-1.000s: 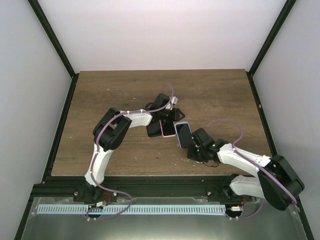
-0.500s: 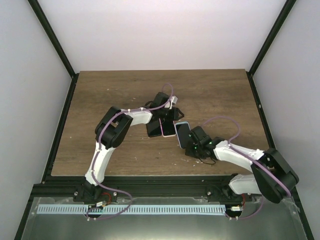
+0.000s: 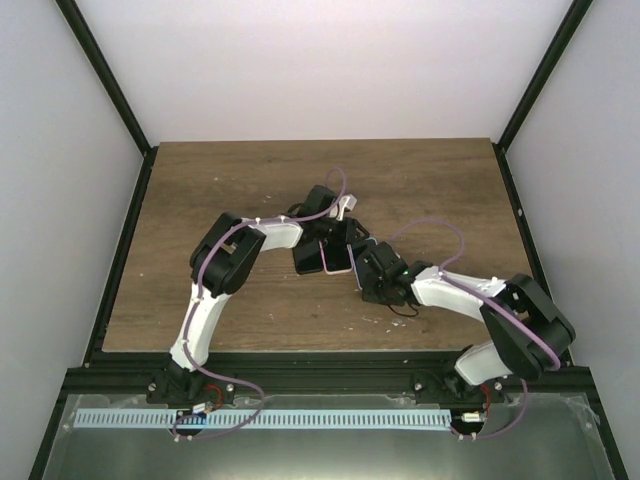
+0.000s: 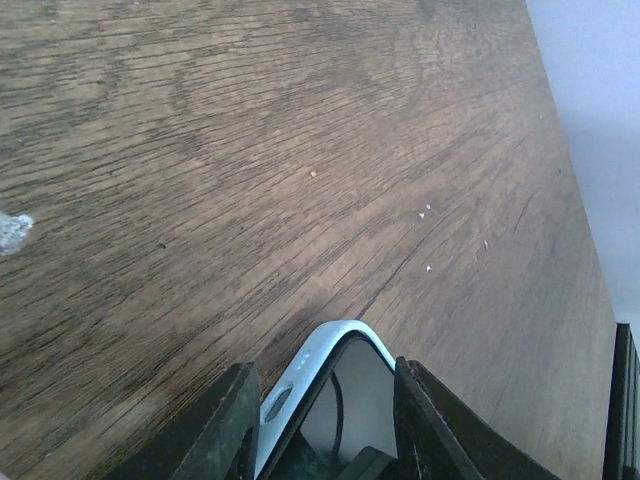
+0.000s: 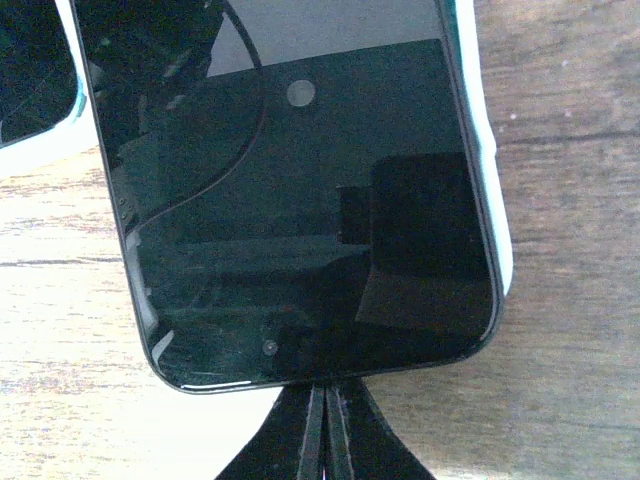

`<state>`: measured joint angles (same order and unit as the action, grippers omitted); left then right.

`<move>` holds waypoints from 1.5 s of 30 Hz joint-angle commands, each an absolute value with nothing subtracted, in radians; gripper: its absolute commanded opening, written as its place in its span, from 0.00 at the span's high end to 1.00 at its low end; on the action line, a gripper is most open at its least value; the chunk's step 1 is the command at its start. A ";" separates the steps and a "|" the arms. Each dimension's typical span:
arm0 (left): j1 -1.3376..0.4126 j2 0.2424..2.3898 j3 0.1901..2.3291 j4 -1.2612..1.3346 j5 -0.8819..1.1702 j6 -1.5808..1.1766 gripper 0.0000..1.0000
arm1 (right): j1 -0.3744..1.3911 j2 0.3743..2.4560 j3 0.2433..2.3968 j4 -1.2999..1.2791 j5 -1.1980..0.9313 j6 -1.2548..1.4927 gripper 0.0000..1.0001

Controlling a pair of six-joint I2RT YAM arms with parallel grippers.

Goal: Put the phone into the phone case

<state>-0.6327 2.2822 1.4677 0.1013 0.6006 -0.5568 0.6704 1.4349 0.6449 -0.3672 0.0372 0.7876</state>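
The black phone (image 5: 290, 200) lies screen up in the light blue phone case (image 5: 487, 150), whose rim shows along its right side. My right gripper (image 5: 325, 400) is shut, its tips against the phone's near short edge. In the top view it (image 3: 364, 268) covers most of the phone. My left gripper (image 4: 322, 372) is shut on the far corner of the phone case (image 4: 300, 362), one finger on each side, with the phone's screen (image 4: 355, 405) between them. In the top view the left gripper (image 3: 338, 232) sits just beyond the phone.
A second dark, pale-edged device (image 3: 330, 260) lies on the wooden table (image 3: 200, 200) just left of the phone. It also shows in the right wrist view (image 5: 35, 80). A small pale speck (image 4: 12, 230) lies on the table.
My right gripper has moved up and left towards the left gripper, pushing the phone that way. The phone and case are now mostly hidden under it. The left arm has barely moved.
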 commanded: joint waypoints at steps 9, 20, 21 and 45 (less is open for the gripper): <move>-0.700 2.324 1.366 0.020 0.715 -0.549 0.63 | 0.618 1.527 0.675 -0.262 0.129 0.691 0.99; -0.687 2.307 1.439 -0.045 0.690 -0.542 0.63 | 0.601 1.382 0.657 -0.397 -0.029 0.656 0.94; -0.684 2.309 1.452 -0.056 0.694 -0.540 0.63 | 0.601 1.356 0.652 -0.422 -0.046 0.659 0.93; -0.678 2.259 1.529 -0.126 0.676 -0.536 0.62 | 0.574 1.365 0.648 -0.442 -0.016 0.602 0.77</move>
